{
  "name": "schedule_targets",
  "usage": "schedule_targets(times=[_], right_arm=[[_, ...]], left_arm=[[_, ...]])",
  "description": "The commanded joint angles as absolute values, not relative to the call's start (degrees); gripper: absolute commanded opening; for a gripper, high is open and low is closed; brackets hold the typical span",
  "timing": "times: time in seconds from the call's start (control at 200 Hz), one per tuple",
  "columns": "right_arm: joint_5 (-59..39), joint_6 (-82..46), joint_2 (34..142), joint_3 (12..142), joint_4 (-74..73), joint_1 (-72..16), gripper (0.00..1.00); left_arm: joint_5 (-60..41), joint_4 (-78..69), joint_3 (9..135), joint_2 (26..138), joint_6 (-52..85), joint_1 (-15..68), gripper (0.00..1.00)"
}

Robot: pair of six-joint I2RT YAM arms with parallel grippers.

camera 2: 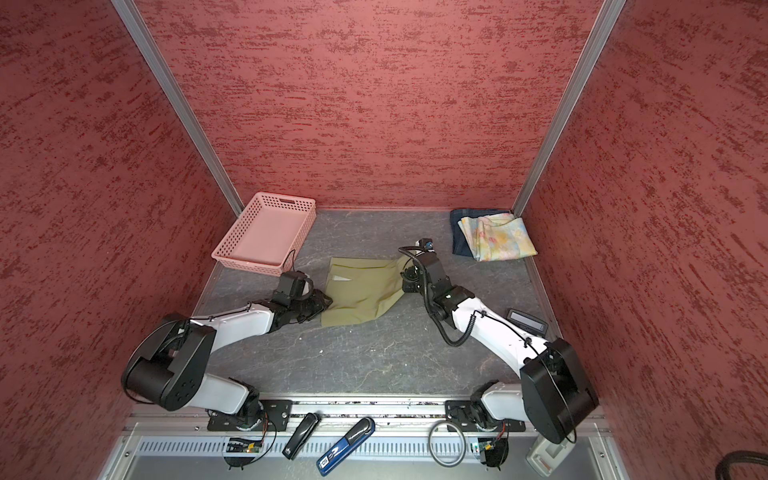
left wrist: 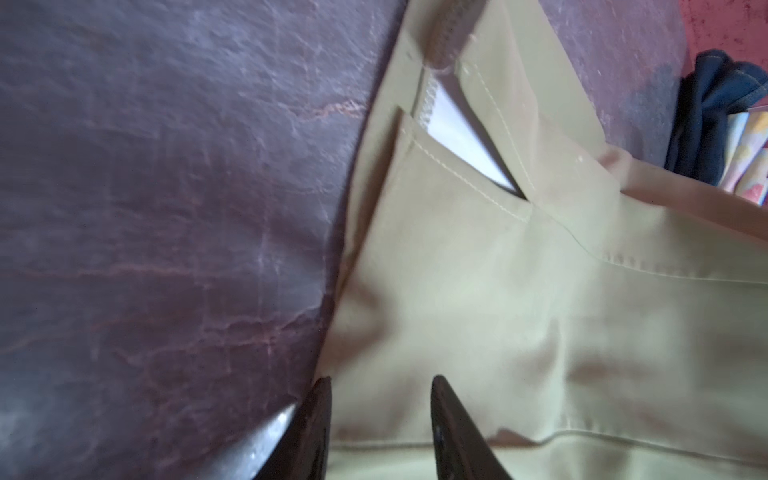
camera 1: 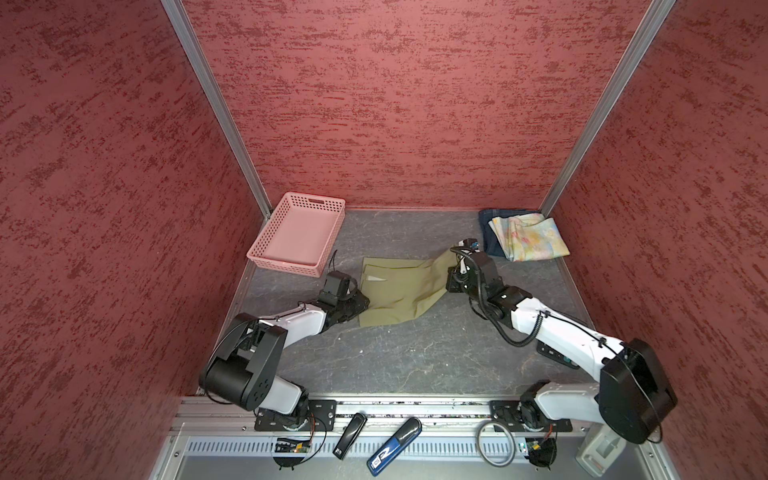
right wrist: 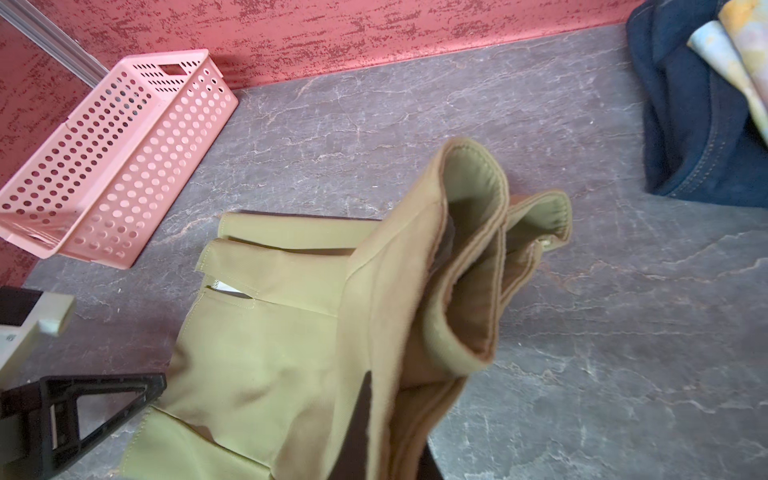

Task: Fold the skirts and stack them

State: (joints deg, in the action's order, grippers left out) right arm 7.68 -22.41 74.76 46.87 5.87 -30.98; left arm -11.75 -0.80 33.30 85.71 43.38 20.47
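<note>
The right gripper [camera 1: 452, 275] is clamped on one end of the olive skirt [camera 1: 399, 291]. That end is lifted off the table [camera 1: 415, 353] - likely to be folded over. The left gripper [left wrist: 380, 380] is spread around the opposite edge. The denim skirt [camera 1: 489, 235] and flowered skirt [camera 1: 530, 237] are stacked in the far right corner.

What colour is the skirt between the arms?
The skirt is plain olive green; right wrist view shows it best.
</note>
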Motion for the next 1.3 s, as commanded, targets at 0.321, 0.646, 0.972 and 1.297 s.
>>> schedule_targets(times=[0.321, 0.646, 0.972, 1.297], right_arm=[[-3.01, -15.37, 77.35, 53.48, 4.81, -30.82, 0.0], [-8.11, -14.3, 88.13, 60.83, 6.82, -37.25, 0.0], [-9.08, -16.33, 93.77, 59.48, 6.81, -42.79, 0.0], [-7.91, -15.79, 100.81, 62.43, 8.44, -47.34, 0.0]], left_arm=[[-11.63, -3.48, 37.42, 98.0, 42.24, 24.42, 0.08], [-11.83, -4.42, 38.5, 99.59, 43.31, 26.56, 0.03], [-12.04, -4.17, 39.42, 99.32, 43.08, 26.36, 0.02], [-12.14, -3.89, 39.3, 98.89, 43.23, 26.35, 0.02]])
